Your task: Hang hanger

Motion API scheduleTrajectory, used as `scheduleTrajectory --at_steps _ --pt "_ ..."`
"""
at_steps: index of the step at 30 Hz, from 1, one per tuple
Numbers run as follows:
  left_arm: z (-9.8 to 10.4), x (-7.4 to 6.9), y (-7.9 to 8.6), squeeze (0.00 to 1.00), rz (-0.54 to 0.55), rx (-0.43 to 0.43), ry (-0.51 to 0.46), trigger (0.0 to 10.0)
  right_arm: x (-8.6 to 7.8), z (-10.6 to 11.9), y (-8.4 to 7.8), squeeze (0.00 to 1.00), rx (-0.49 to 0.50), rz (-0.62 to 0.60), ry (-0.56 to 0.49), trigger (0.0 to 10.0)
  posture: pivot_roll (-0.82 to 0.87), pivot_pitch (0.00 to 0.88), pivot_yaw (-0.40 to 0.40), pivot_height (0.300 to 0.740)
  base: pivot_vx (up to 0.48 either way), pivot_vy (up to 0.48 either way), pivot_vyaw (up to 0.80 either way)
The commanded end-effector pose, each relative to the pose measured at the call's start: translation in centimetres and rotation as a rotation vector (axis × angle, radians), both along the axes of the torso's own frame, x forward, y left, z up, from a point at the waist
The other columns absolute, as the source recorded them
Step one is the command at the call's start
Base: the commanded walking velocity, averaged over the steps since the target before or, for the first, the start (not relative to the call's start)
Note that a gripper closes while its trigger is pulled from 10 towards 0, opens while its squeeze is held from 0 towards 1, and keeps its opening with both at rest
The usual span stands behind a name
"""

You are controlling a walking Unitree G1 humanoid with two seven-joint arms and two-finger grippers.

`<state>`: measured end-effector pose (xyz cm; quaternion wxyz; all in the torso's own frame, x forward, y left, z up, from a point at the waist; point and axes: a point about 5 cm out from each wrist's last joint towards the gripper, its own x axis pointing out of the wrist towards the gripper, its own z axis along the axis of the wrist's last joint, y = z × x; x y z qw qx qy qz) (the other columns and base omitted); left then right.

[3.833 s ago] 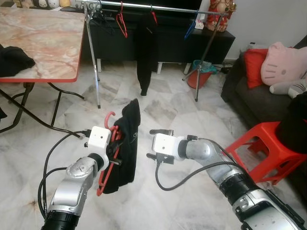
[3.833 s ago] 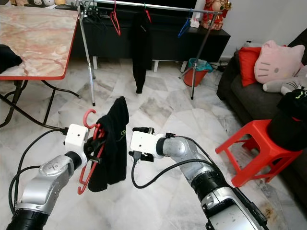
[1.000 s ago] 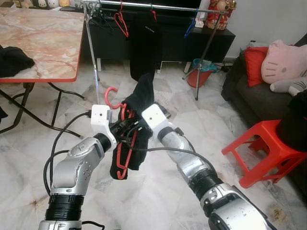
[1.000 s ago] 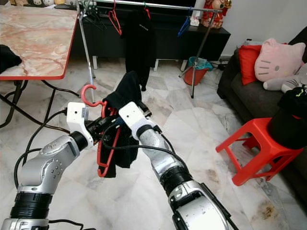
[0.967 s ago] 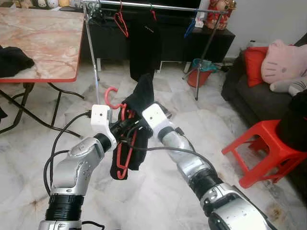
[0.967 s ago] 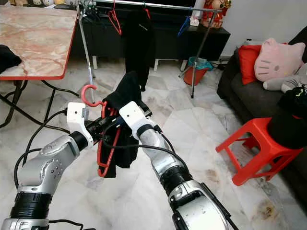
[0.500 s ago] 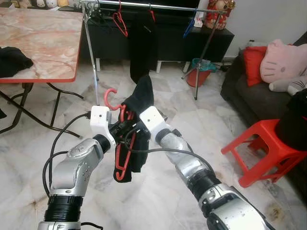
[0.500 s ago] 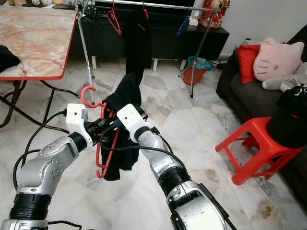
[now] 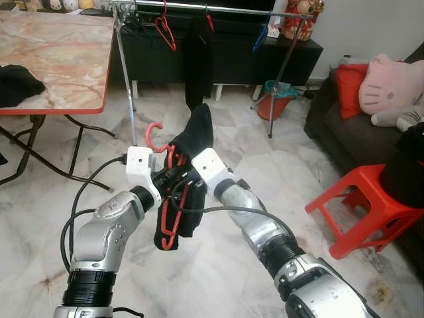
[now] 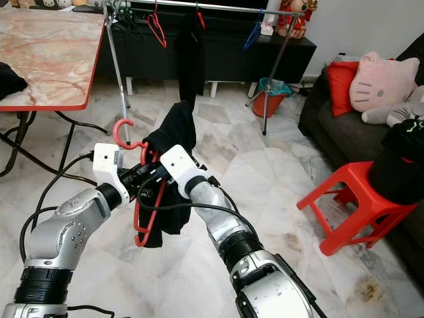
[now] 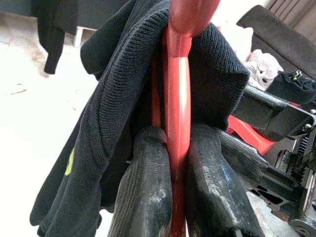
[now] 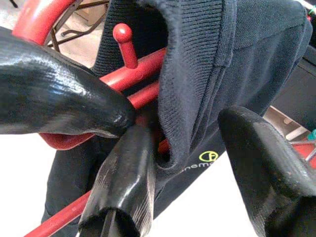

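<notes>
The left gripper [image 11: 170, 197] is clamped on the red hanger [image 9: 171, 212], fingers [image 11: 145, 187] pressed to both sides of its bar. The hanger is held mid-air in front of the robot w/ a black garment [image 9: 192, 142] draped over it, hook [image 9: 154, 132] pointing up. The right gripper [image 12: 187, 163] is spread apart around a fold of the garment next to the hanger, w/ one finger [image 12: 123, 182] touching the cloth and not yet pinching it.

Step looks like sorting the garment on the hanger before it goes to the rail [image 9: 218, 9], which is well apart, across the floor [image 9: 232, 139].

To do it well:
- keep the left grip firm and the hook upright
- use the right gripper to pinch cloth only, not the red bar
- seat the fabric evenly so it doesn't slide off
- aim for the gap on the rail between the hung garment [image 9: 197, 59] and the blue hanger [image 9: 260, 38]
</notes>
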<state>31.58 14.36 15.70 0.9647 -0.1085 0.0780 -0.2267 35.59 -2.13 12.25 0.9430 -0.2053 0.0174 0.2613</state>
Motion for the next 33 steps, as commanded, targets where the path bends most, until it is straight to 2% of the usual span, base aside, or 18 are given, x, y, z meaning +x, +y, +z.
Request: scheduleTrajectory --at_steps 1,22,27,33 --pt "1.0 0.0 -0.8 0.0 -0.031 -0.004 -0.06 10.0 0.0 -0.1 -0.1 0.0 0.0 0.003 0.004 0.0 0.13 0.051 -0.164 0.74 0.0 0.0 0.0" --pt "1.1 0.0 -0.8 0.0 -0.035 0.001 -0.066 10.0 0.2 0.0 -0.3 0.0 -0.015 -0.004 -0.007 0.0 0.13 0.05 -0.163 0.74 0.0 0.0 0.0" --pt "0.9 -0.1 -0.7 0.0 -0.039 0.003 -0.065 10.0 0.4 0.7 -0.4 0.0 -0.036 0.004 -0.045 0.0 0.13 0.049 -0.164 0.74 0.0 0.0 0.0" --pt "-0.3 -0.7 -1.5 0.0 -0.129 0.107 -0.056 10.0 1.1 2.2 -0.7 0.0 -0.067 0.014 -0.111 0.0 0.13 0.046 -0.165 0.74 0.0 0.0 0.0"
